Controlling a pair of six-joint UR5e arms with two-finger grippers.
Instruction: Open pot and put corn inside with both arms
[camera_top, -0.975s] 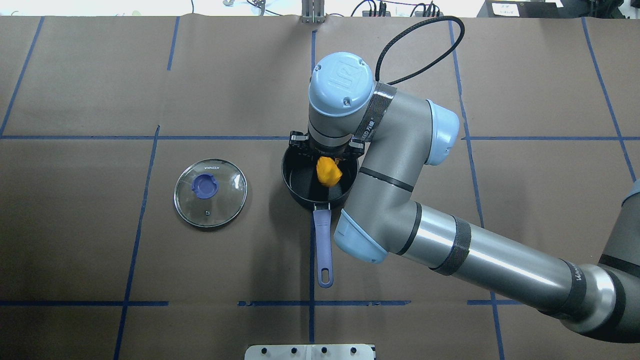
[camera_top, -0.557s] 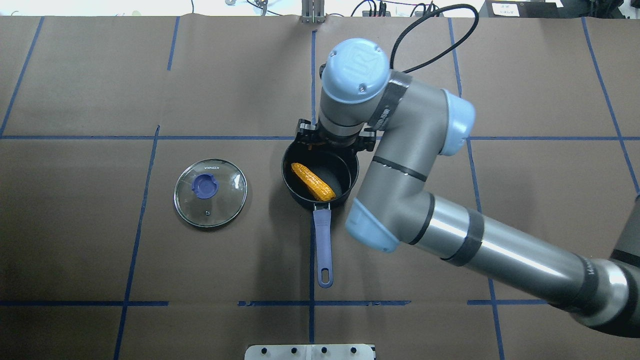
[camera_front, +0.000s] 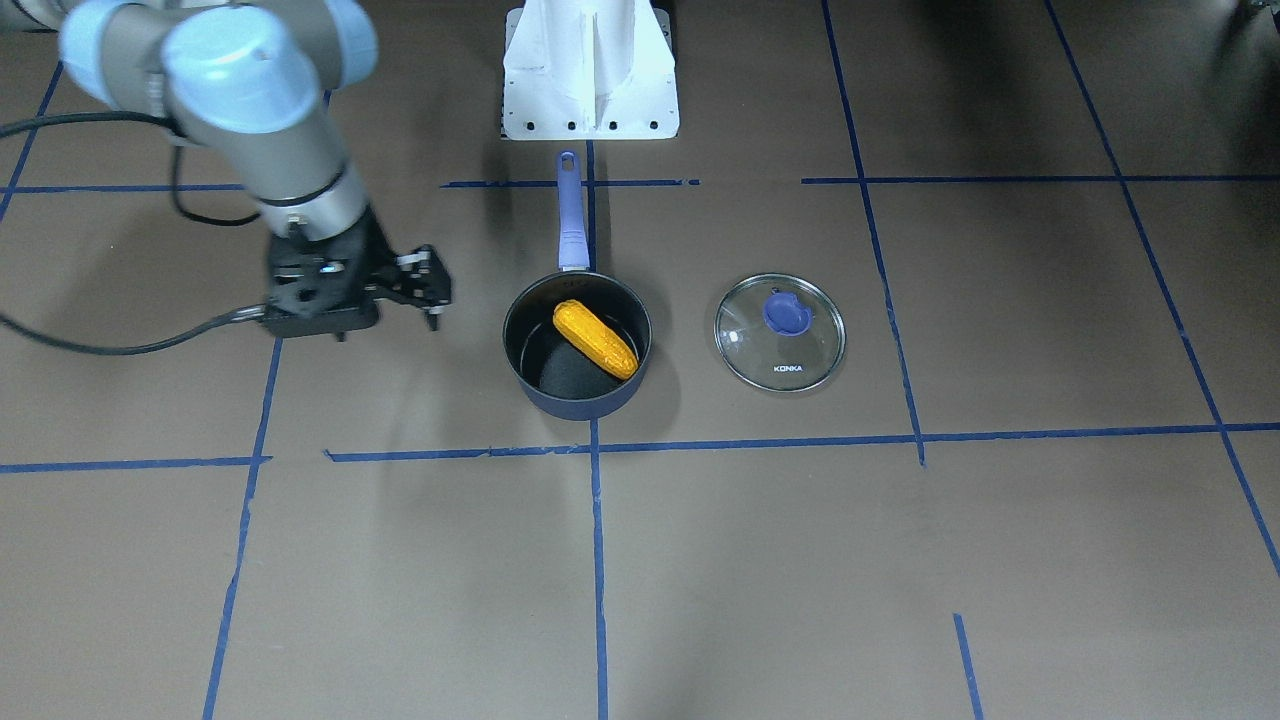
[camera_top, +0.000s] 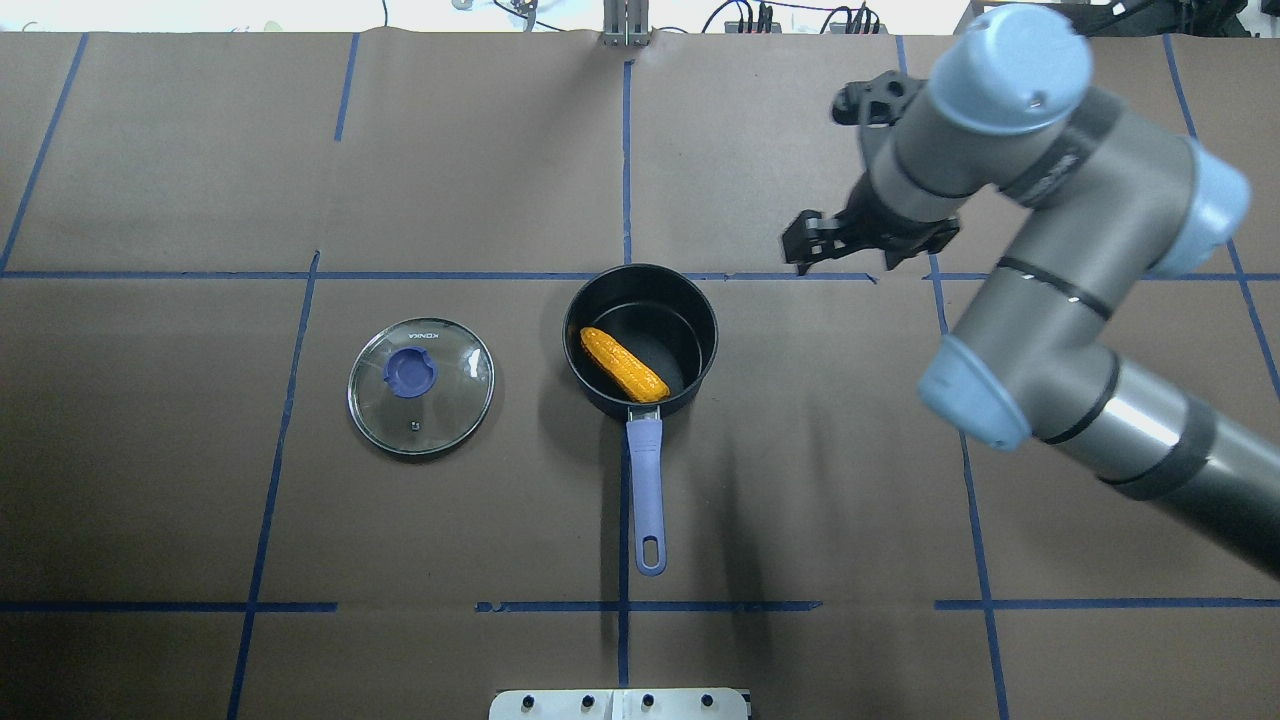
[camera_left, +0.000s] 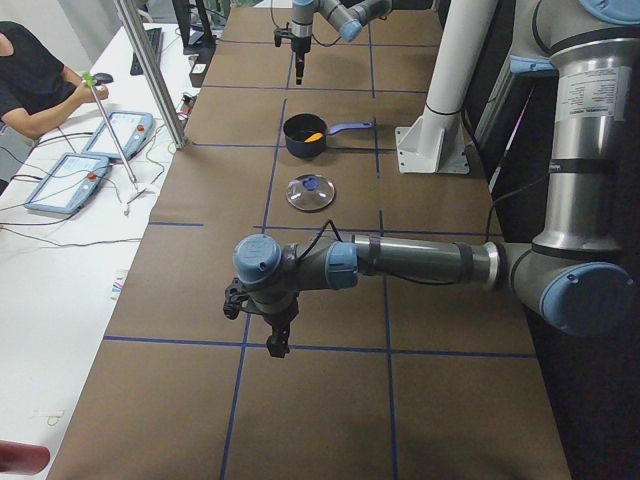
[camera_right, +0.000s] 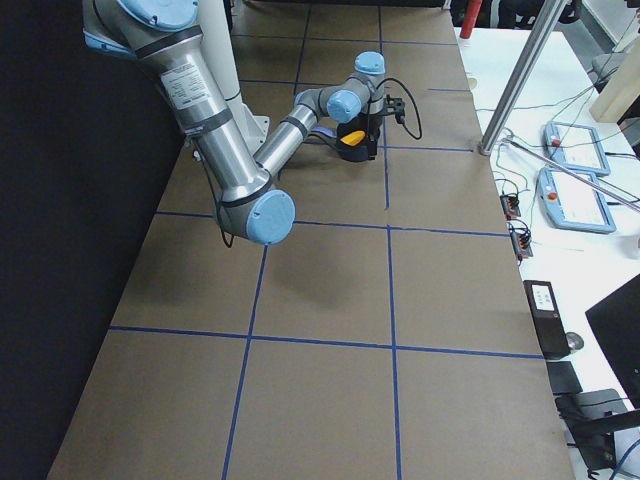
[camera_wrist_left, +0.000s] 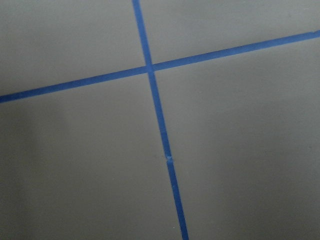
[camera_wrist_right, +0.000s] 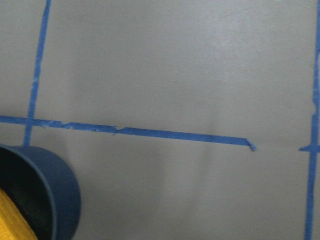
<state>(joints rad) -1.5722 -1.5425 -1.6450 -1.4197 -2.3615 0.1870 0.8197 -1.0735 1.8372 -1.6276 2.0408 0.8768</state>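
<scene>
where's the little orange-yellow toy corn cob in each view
front-facing: orange-yellow toy corn cob centre, inside the dark navy saucepan
overhead: cob at centre
exterior left: cob near top, tiny
exterior right: cob near top centre
left wrist: not in it
right wrist: cob at bottom-left corner
shared landmark: the saucepan

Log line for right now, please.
navy saucepan: uncovered | orange-yellow toy corn cob: lying inside | round glass lid: flat beside it | right gripper: open, empty, clear of saucepan
</scene>
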